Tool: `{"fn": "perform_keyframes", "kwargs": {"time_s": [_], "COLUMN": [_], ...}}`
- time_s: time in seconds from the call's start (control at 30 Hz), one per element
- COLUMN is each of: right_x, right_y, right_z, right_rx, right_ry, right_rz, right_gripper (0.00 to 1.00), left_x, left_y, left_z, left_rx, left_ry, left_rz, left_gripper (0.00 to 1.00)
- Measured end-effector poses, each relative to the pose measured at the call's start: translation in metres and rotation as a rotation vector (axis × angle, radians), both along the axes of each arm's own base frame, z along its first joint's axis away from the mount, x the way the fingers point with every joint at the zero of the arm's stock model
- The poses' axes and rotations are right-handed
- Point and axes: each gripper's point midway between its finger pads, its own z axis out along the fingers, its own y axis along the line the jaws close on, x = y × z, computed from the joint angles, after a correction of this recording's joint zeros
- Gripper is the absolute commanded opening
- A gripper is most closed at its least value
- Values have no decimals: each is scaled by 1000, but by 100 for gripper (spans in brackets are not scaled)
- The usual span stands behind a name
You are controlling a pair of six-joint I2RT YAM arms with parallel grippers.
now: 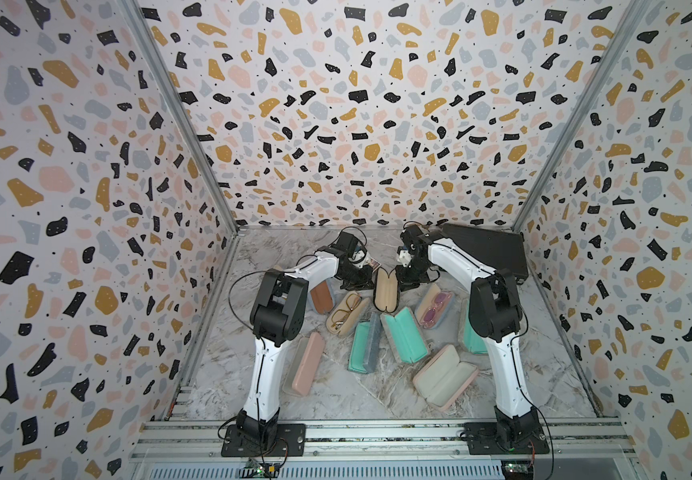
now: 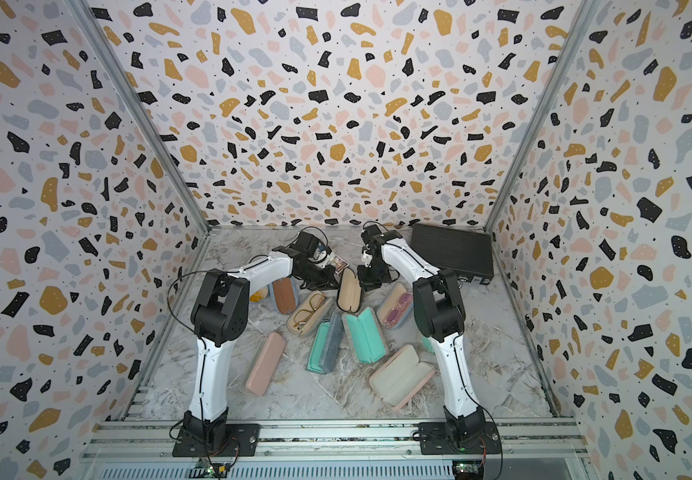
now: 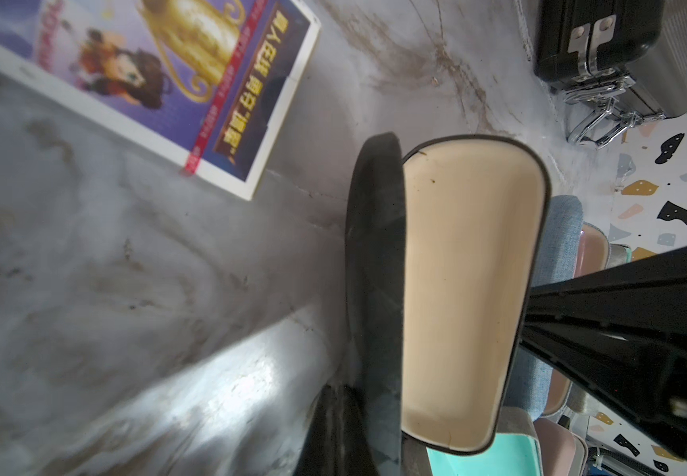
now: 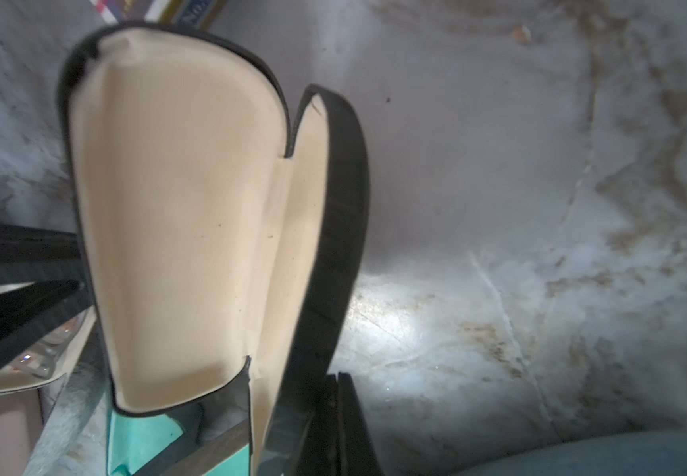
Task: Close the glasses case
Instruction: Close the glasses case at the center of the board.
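Black glasses case (image 1: pixel 386 289), beige-lined, half open, standing between other cases.

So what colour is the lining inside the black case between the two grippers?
The lining is plain cream-beige; the right wrist view shows it best.

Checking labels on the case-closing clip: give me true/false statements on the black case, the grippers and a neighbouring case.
1. The black hard glasses case with beige lining is open. True.
2. It holds a pair of glasses. False: only bare lining shows inside.
3. The left gripper and right gripper flank it, one on each side, both shut. True.
4. The long pink hard case beside the left arm lies open. False: it is shut.
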Motion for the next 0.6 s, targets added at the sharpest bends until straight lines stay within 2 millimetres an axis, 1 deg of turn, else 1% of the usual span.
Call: {"fn": "perform_keyframes", "kwargs": {"time_s": [0.13,0.43,0.6], "right_x": [2,-5,-6], "right_y": [2,4,7], "right_z": [5,0,1], "right_rx": [9,16,33], "right_ry": [-2,31,40], "right_rz": [3,16,21], "right_gripper": [0,0,0], "left_x": [-1,-1,-2], "left_y": [0,-1,1], "left_z": [-1,-2,-3], "left_rx": [10,33,43], "left_ry": [4,6,10], "left_rz": [-1,-2,-1], "left_gripper": [0,0,0]}}
